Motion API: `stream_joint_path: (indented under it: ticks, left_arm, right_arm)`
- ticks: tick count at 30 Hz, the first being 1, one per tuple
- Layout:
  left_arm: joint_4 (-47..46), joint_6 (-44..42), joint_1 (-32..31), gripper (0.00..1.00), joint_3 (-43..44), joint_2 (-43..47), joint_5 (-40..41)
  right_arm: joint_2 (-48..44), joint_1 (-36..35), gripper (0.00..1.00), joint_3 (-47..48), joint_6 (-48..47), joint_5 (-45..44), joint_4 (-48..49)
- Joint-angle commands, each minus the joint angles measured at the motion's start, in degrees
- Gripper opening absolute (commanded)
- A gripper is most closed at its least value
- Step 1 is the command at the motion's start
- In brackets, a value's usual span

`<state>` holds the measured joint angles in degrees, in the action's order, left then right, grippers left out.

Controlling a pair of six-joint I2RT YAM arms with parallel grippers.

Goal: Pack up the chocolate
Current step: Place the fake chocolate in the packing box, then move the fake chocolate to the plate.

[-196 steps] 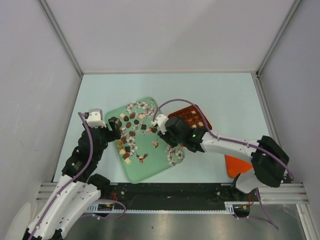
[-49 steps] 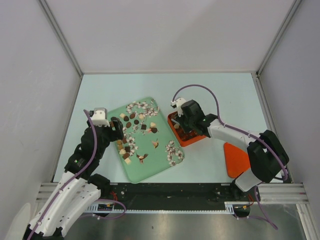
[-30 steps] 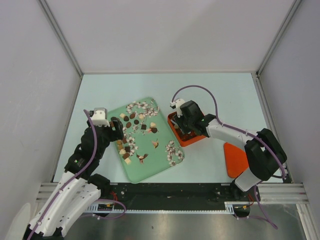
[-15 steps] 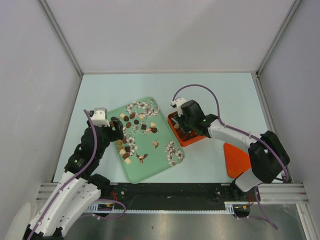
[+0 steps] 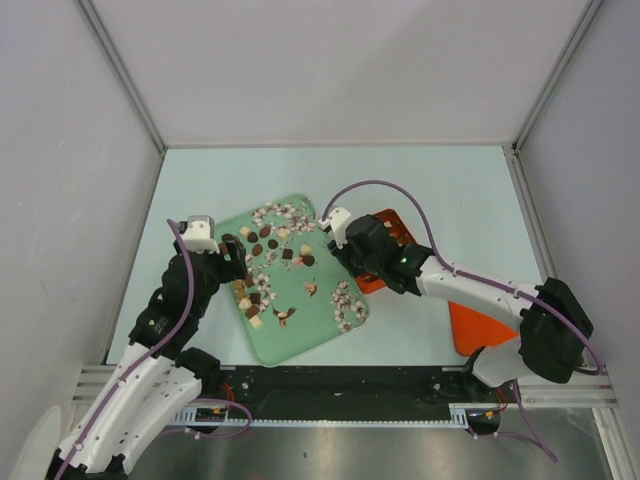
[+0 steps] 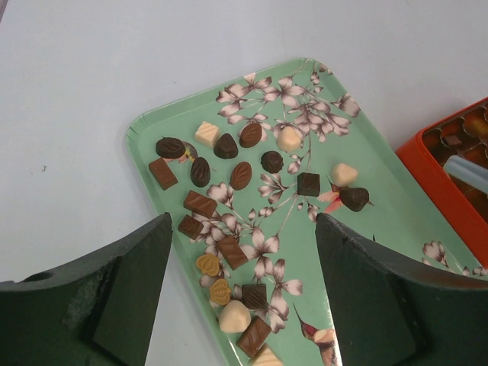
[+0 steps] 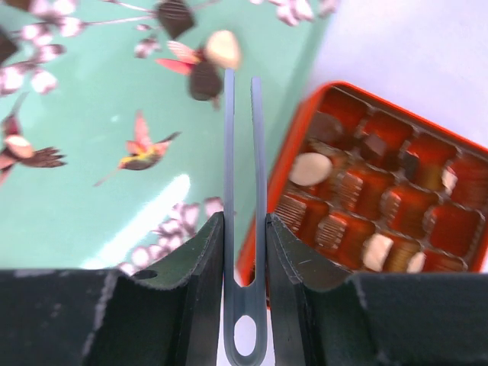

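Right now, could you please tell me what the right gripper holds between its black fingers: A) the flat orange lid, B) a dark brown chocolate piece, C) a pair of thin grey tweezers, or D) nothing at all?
C: in the right wrist view the right gripper is clamped on the pair of thin grey tweezers, whose tips are empty.

chocolate point(image 6: 241, 175) | small brown and cream pieces | loose on green tray point(image 6: 179, 122) | some in orange box point(image 7: 454, 229)

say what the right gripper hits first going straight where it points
Likely the round cream chocolate on the green floral tray, just past the grey tweezers the right gripper holds; height above it is unclear.
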<state>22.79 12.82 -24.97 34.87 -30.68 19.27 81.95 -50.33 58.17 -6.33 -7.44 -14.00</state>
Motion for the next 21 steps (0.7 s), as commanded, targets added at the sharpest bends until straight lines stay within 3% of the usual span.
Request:
stream_joint_path:
  ticks: [1, 21]
  left_arm:
    - [-1.6, -1.22, 0.45, 0.81, 0.11, 0.7, 0.6]
    - [-1.17, -0.95, 0.45, 0.81, -0.07, 2.11, 1.48]
  right_arm:
    - [1.01, -3.02, 0.3, 0.28, -1.14, -0.47, 4.24]
    - [8.75, -7.15, 0.3, 0.28, 3.6, -5.12, 2.75]
